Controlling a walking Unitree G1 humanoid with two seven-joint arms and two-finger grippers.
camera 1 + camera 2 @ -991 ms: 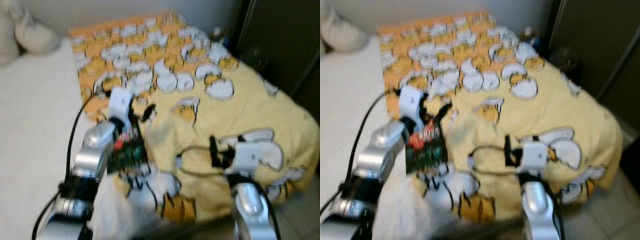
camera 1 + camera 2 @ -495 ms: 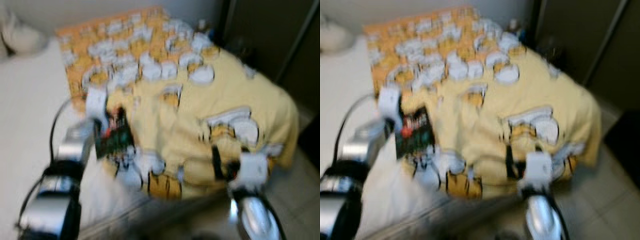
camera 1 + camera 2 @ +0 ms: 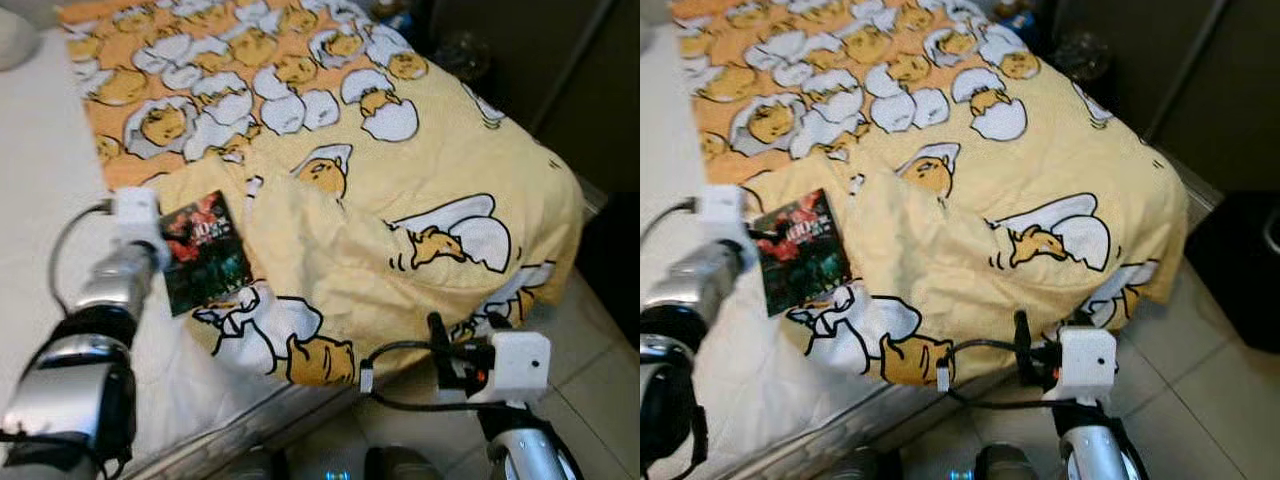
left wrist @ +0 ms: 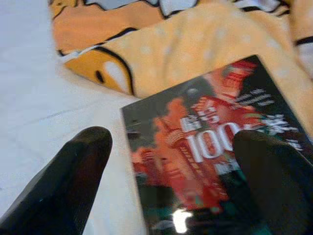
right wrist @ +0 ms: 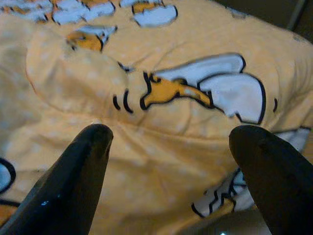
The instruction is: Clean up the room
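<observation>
Right end effector (image 5: 171, 161) hangs off the bed's (image 3: 40, 190) near edge, over the floor (image 3: 1200, 370), fingers spread wide w/ nothing between them, aimed at the blanket (image 3: 420, 170). Left end effector (image 4: 171, 181) is up on the bed, also wide open, one finger (image 4: 68, 181) on the white sheet and the other over the book (image 3: 205, 250). Book lies flat on the sheet, touching the blanket's crumpled edge. Further back the blanket spreads flat.
</observation>
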